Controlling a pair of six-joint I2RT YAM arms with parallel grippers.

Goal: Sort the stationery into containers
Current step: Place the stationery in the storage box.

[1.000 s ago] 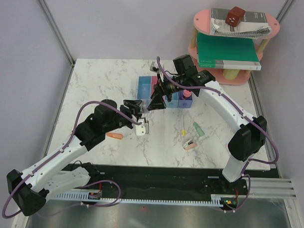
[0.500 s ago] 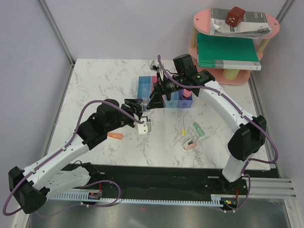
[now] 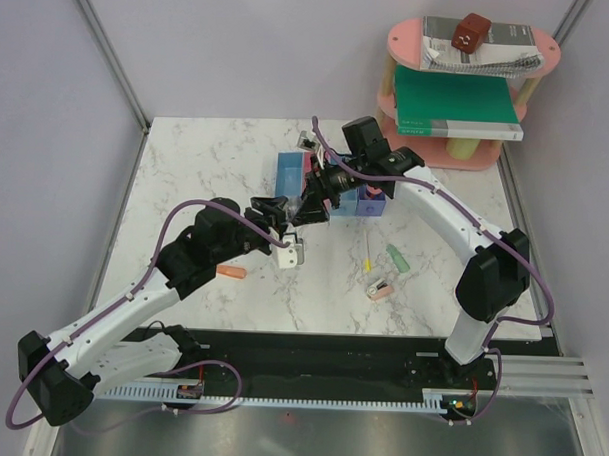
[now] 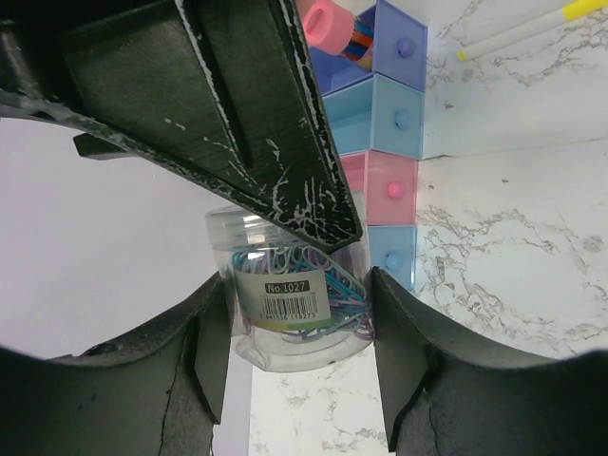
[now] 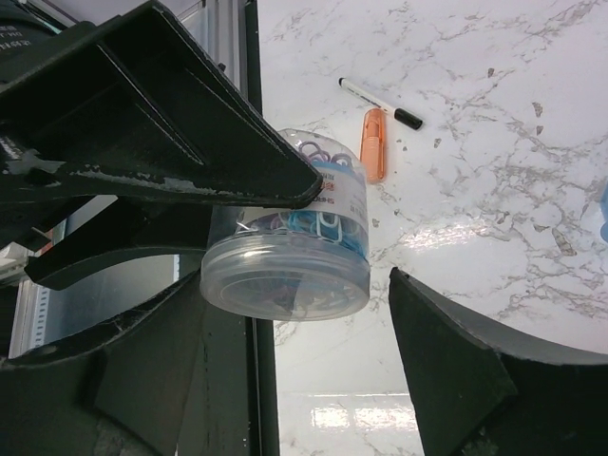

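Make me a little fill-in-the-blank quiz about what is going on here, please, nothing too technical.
1. The left gripper holds a clear jar full of coloured paper ___.
2. In the row of bins, the pink cylinder stands in the ___ blue one.
3. The green book lies on the ___ tier of the pink shelf.

Missing words: clips; dark; lower.

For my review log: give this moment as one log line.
phase: likely handover | left pincer: shut on paper-clip jar | right pincer: open around it
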